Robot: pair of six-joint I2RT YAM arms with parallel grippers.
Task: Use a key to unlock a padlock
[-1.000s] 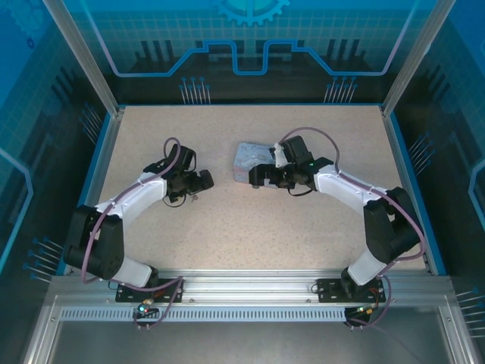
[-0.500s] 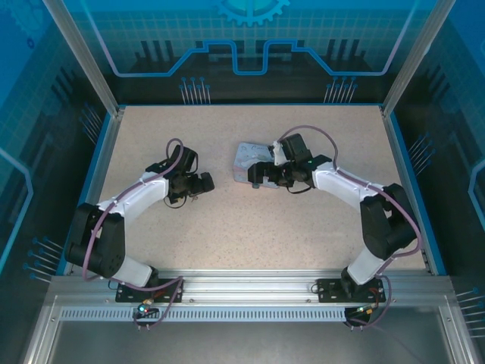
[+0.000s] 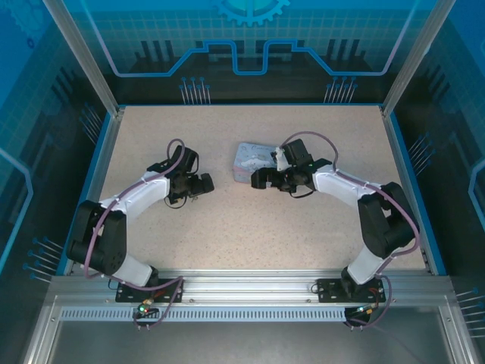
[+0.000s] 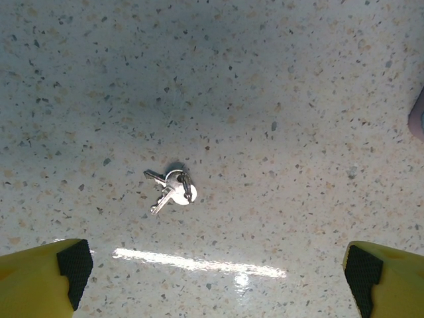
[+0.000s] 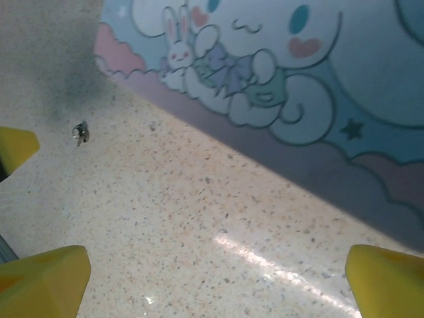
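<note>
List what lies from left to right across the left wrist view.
yellow fingertip → keys on their ring → other yellow fingertip

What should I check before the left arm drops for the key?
1. Left gripper open: ok.
2. Key flat on the table, ahead of the open jaws: ok.
3. Key alone: not ok, two share a ring.
4. Right gripper open: ok.
5. Tin ahead of it, not touching: ok.
6. Padlock found: cannot tell.
</note>
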